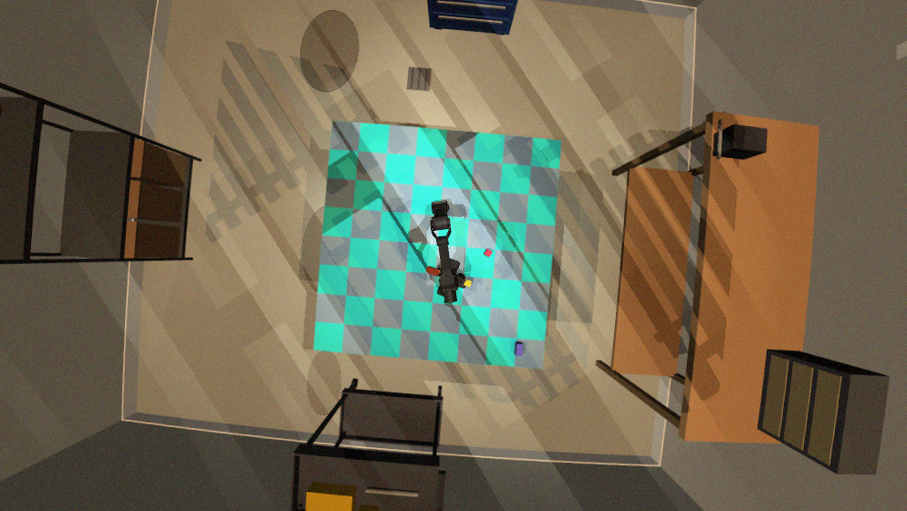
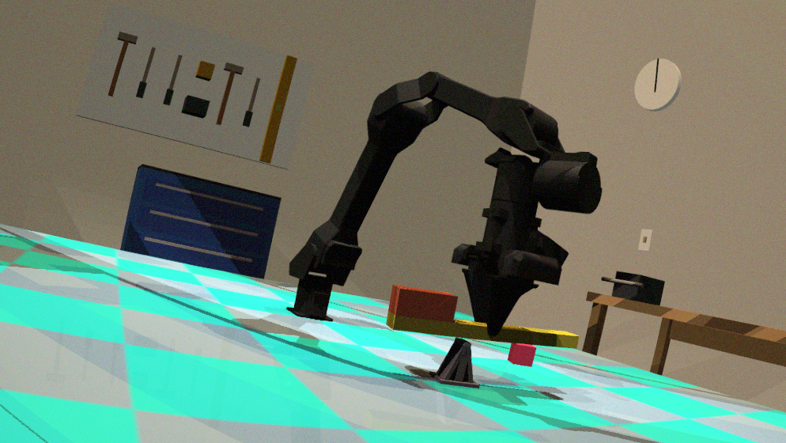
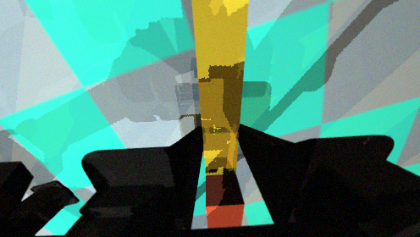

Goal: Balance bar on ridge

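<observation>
The yellow bar (image 1: pixel 468 283) (image 2: pixel 542 335) (image 3: pixel 220 38) carries an orange-red block (image 1: pixel 432 271) (image 2: pixel 422 304) (image 3: pixel 225 216) on one end. My gripper (image 2: pixel 494 330) (image 3: pixel 219 129) is shut on the bar between the block and the far end, pointing down, and holds it off the table. The dark ridge (image 2: pixel 457 364) stands on the checkered table; in the exterior view its top shows just under the bar, left of my fingertips. I cannot tell whether they touch or line up in depth. The arm hides the ridge in the top view.
A small red cube (image 1: pixel 487 252) (image 2: pixel 522 354) stands on the checkered surface (image 1: pixel 346 336), beyond the ridge in the exterior view. A purple block (image 1: pixel 518 348) lies near a corner of that surface. Benches and shelves stand well away around it.
</observation>
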Robot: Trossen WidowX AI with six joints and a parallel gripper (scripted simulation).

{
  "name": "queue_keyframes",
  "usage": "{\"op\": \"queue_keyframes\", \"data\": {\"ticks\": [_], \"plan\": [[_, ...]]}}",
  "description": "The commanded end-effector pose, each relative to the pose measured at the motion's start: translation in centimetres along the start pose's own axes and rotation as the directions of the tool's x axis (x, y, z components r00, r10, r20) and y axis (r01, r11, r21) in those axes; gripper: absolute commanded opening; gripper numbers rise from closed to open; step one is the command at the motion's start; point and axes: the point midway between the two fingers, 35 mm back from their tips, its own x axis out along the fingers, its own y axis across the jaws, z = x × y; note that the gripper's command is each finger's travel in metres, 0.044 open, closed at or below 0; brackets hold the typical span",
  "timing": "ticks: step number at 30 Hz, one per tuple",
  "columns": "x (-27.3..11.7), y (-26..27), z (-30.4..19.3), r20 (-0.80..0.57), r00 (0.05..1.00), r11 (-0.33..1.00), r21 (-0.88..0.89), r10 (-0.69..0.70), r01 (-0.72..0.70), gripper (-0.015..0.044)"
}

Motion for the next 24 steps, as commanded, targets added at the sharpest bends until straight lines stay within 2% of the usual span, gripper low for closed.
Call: {"op": "queue_keyframes", "data": {"ticks": [1, 24], "plan": [[0.02, -0.01, 0.05, 0.004, 1.000, 1.000, 0.001, -0.001, 0.001, 0.0000], [0.22, -0.01, 0.04, 0.004, 1.000, 1.000, 0.001, -0.001, 0.001, 0.0000]]}}
